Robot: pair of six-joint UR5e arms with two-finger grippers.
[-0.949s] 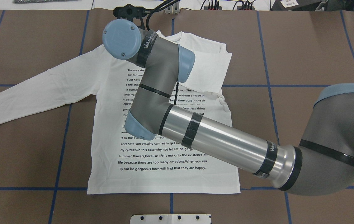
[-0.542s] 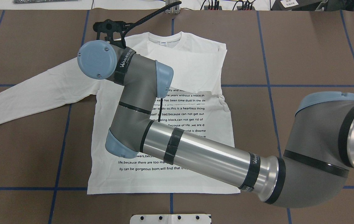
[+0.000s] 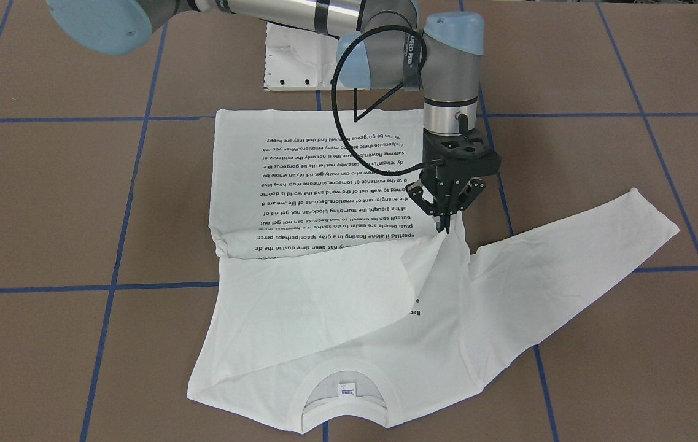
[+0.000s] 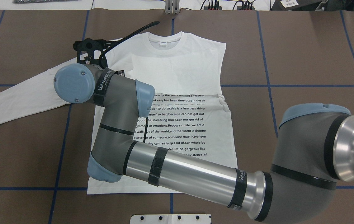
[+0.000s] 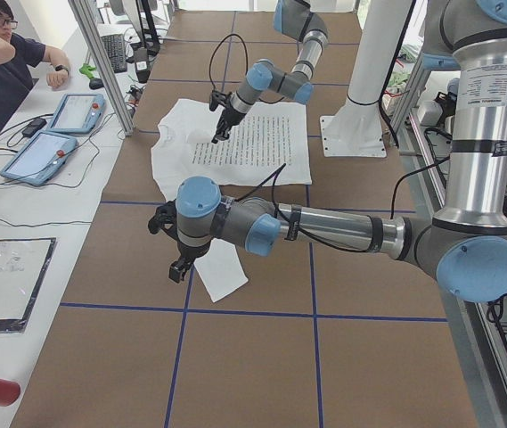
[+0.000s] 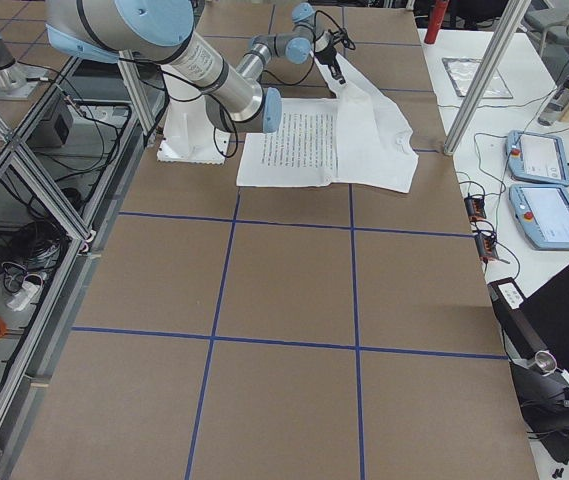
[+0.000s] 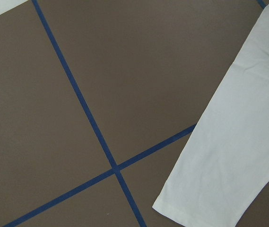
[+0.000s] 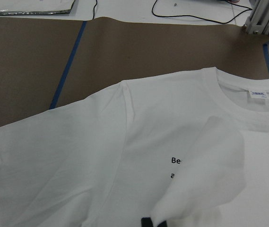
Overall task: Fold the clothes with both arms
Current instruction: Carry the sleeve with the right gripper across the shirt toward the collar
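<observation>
In the overhead view the white long-sleeved T-shirt (image 4: 189, 71) lies print-up on the brown table (image 4: 304, 62), its long axis running 12 to 6 o'clock with the collar (image 4: 163, 39) at 12. 1 sleeve (image 4: 24, 93) stretches toward 8 o'clock. The other sleeve (image 3: 324, 288) is folded across the chest, its cuff pinched in the right gripper (image 3: 445, 228), whose jaws are closed. The left gripper (image 5: 175, 266) hangs near the outstretched cuff; I cannot tell how its jaws stand.

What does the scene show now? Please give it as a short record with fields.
garment: white long-sleeved T-shirt, print up, flat on the table
folded sleeve: laid across the chest, its end lifted
spread sleeve: flat, on the robot's left side
right gripper: jaws shut on the folded sleeve's end
left gripper: raised near the spread sleeve's cuff; jaws unclear
</observation>
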